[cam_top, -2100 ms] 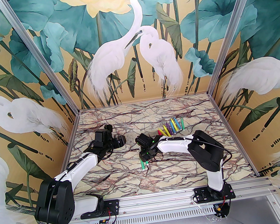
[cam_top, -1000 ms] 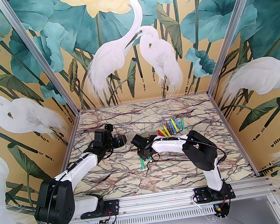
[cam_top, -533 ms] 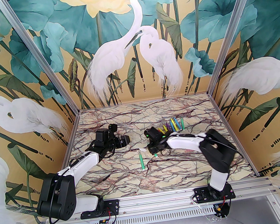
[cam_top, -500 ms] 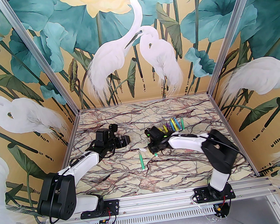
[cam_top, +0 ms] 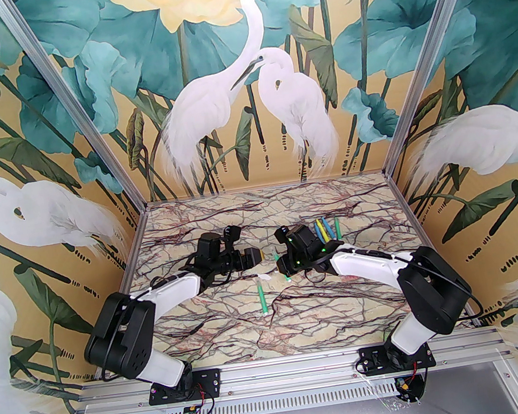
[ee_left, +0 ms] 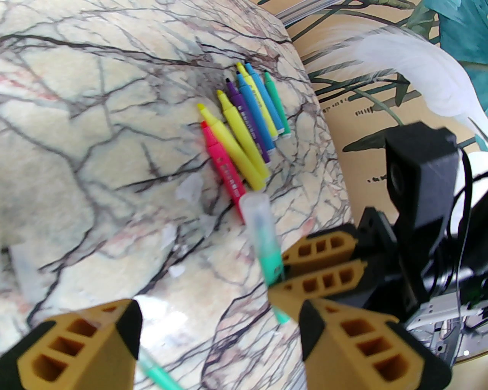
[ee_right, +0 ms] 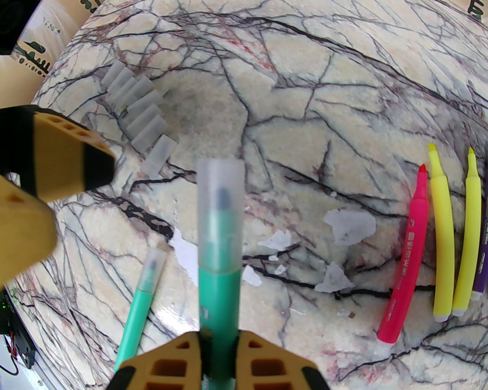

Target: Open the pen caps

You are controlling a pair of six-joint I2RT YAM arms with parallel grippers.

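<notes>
So the right gripper (ee_right: 217, 342) pinches the green pen (ee_right: 219, 289) low on its body, with the cap (ee_right: 221, 183) on and sticking out toward the spread left gripper (ee_left: 217, 322). If the left one clamps off-centre or on the body, I reckon the pen just pivots or slips instead of uncapping.

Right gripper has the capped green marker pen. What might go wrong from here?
The open left gripper isn't around the clear plastic cap yet; closing off-line might pinch the green marker pen body instead. The shut right gripper grips the pen far from the cap, so a pull may tilt it or slide it out.
</notes>
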